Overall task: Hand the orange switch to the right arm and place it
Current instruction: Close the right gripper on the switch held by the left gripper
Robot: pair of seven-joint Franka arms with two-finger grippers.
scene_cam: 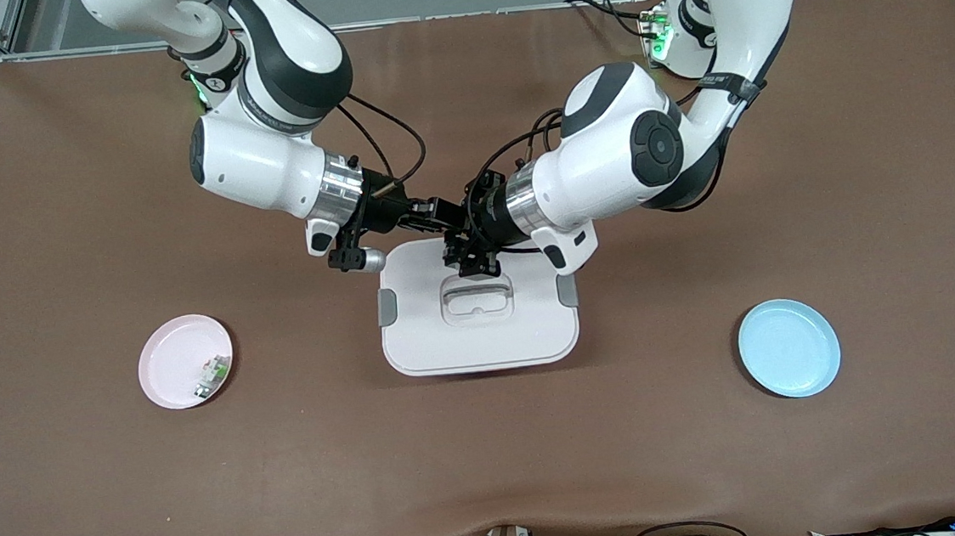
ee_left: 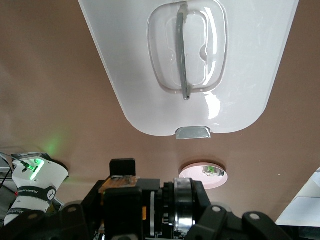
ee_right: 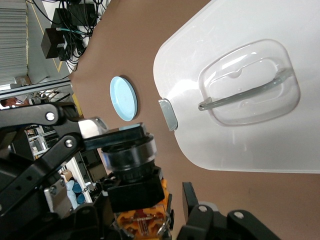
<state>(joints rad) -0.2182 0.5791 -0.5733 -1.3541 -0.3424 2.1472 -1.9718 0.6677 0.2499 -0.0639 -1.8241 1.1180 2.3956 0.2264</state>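
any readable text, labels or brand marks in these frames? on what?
"FRANKA EMIKA": partly legible print on the white arm base in the left wrist view; too small to be sure.
White lidded box, pink plate, blue plate: no text visible.
Nothing else is readable.

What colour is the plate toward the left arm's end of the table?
Light blue plate, clearest in the front view.

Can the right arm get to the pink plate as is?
Likely yes: the pink plate sits toward the right arm's end, only bare table between it and the right gripper by the white lid.
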